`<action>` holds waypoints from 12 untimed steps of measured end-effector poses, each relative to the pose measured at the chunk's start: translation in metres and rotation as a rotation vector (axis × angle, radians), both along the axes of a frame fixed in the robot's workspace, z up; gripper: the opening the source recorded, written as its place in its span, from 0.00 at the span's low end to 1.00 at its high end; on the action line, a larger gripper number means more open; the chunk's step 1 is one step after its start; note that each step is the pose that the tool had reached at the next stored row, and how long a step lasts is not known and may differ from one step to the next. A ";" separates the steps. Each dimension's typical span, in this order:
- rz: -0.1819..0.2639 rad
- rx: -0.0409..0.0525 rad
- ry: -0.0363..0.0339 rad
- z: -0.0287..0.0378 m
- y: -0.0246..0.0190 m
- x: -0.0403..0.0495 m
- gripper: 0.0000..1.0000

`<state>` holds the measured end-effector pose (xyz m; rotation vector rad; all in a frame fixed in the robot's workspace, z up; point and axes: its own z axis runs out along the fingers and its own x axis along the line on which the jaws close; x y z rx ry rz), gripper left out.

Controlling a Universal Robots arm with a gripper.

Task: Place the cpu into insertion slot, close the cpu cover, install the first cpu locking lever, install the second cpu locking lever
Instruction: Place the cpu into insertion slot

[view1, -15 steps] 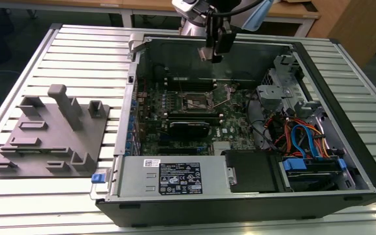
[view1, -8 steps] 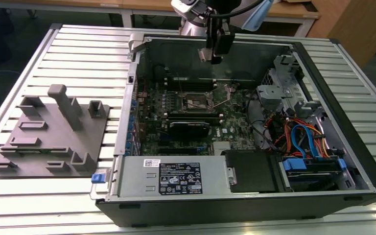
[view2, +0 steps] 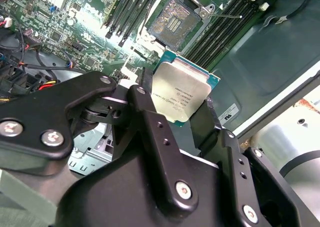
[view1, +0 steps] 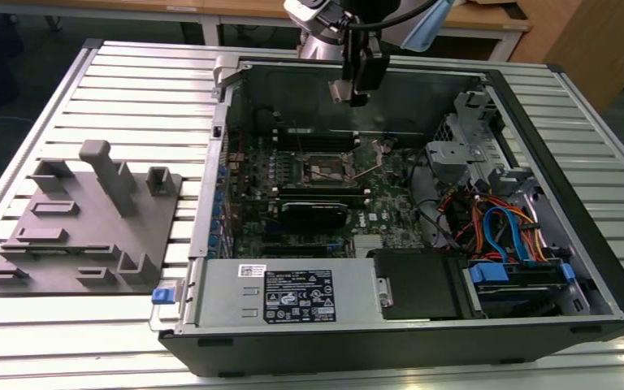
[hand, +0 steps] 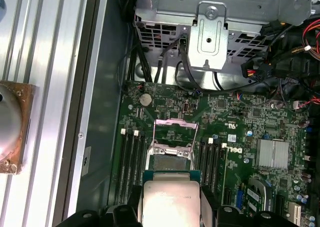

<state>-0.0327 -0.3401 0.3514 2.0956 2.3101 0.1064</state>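
**A:** Which step are you on?

**B:** The first. On the tabletop (view1: 74, 341) the computer case (view1: 421, 345) lies open. On its motherboard (view1: 383, 219) the socket (view2: 175, 19) is bare and the cpu cover (hand: 173, 148) is tipped up. Your gripper (view1: 353, 89) hangs above, apart from the board.

**A:** And the cpu?

**B:** The cpu (view2: 180, 94) is clamped by its edges between your fingers (view2: 150, 127), not in the slot. I judge that seating it calls for squaring it over the socket and a gentle descent.
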 end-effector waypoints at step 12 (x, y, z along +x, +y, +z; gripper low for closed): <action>-0.061 0.0000 0.0000 -0.0011 0.0000 -0.0001 0.54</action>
